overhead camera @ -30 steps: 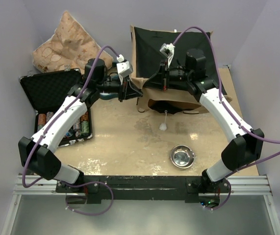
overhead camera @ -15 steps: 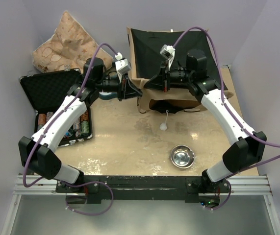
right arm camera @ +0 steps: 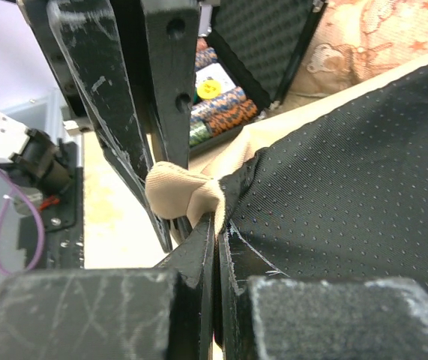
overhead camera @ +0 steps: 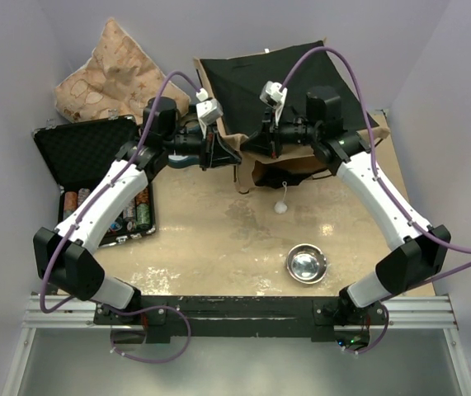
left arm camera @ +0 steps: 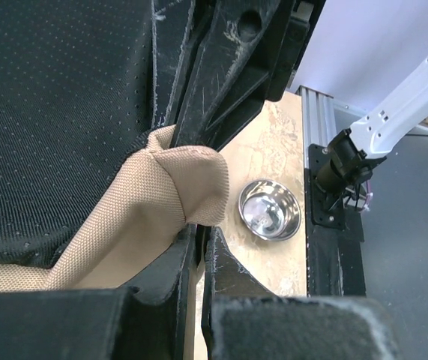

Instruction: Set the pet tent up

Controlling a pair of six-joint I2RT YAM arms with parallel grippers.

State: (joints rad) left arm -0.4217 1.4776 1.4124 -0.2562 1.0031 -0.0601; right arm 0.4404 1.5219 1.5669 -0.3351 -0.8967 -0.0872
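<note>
At far left a pillow [overhead camera: 115, 70] lies behind an open case [overhead camera: 95, 177]. Right of them, the left claw [overhead camera: 217, 152] pinches a tan fold of the tent [overhead camera: 251, 82], which sits at the far middle of the counter [overhead camera: 210, 239] with its black lining up. Just beside it, the right claw [overhead camera: 256, 142] is clamped on the tan hem too. A pom-pom [overhead camera: 280, 207] shows below, and a bowl [overhead camera: 306, 263] sits nearer.

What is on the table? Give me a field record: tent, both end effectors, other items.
tent: pet tent, at the far side, black lining facing up
left end effector: shut on the tent's tan edge
right end effector: shut on the tent's edge, beside the left
pom-pom: on its string, in front of the tent
other items: metal bowl, open case, pillow
</note>
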